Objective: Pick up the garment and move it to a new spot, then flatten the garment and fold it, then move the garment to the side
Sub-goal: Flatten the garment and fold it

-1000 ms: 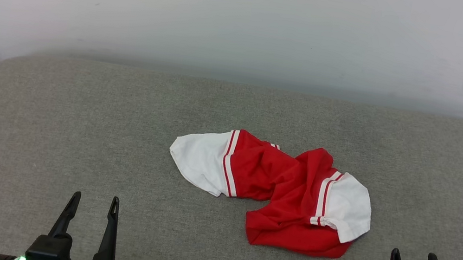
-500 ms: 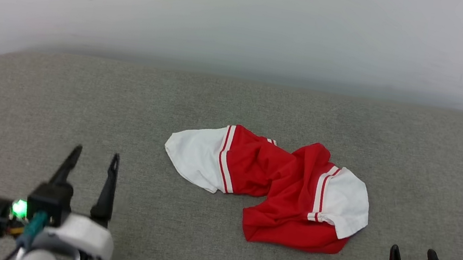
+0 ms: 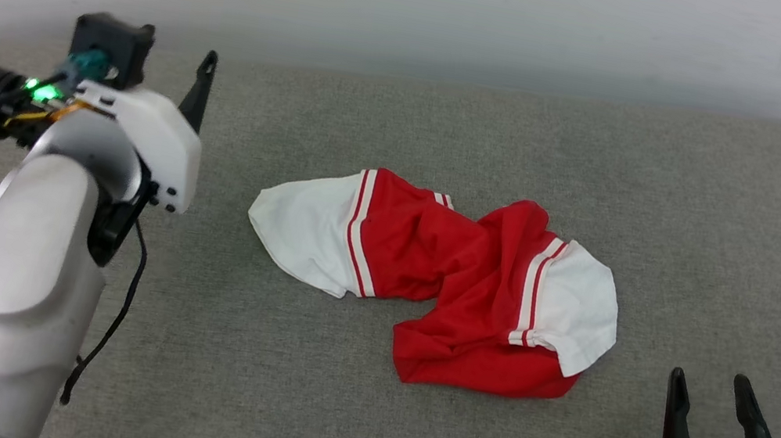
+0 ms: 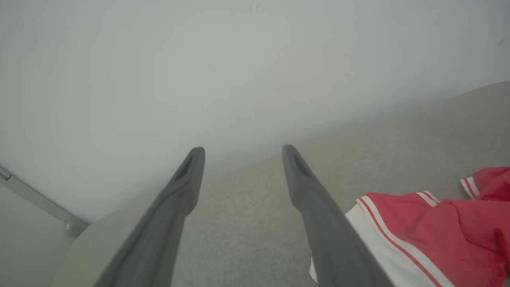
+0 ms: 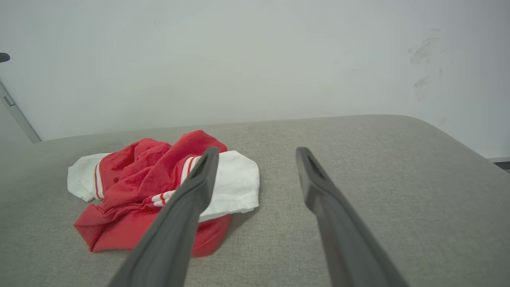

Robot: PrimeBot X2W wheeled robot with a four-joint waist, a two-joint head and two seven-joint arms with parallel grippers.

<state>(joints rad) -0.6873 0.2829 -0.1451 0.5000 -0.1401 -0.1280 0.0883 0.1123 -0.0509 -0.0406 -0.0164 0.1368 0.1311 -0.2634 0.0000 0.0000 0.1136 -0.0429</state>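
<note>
Garment (image 3: pixel 460 278) lies crumpled near the middle of the grey worktop (image 3: pixel 608 152), its red body bunched between two white sleeves. The heap has the same outline as a second ago. Its slight shift in the head view comes from the camera tipping downward, not from any touch. What has changed is the left arm (image 3: pixel 35 255). A second ago only its jaws showed at the lower left of that view. Now the pale forearm has swung up and forward, carrying the left jaws out toward the worktop's back edge, well to the left of the left sleeve (image 3: pixel 301 232). Those jaws are spread wide and grasp nothing. The left wrist view looks along them at the wall (image 4: pixel 255 59), with the white sleeve and red cloth off to that view's lower right. The right jaws are likewise parted and empty. They wait at the lower right of the head view, much where they were, near the right sleeve (image 3: pixel 578 306) but apart from it. By my reading the task is at its very start: nothing is lifted, flattened or folded yet, and the left arm is only on its approach. Its jaws currently point past the cloth, so the next move probably calls for turning inward and coming down onto the left sleeve. Thin jersey may give up only its top layer to a shallow pinch.
</note>
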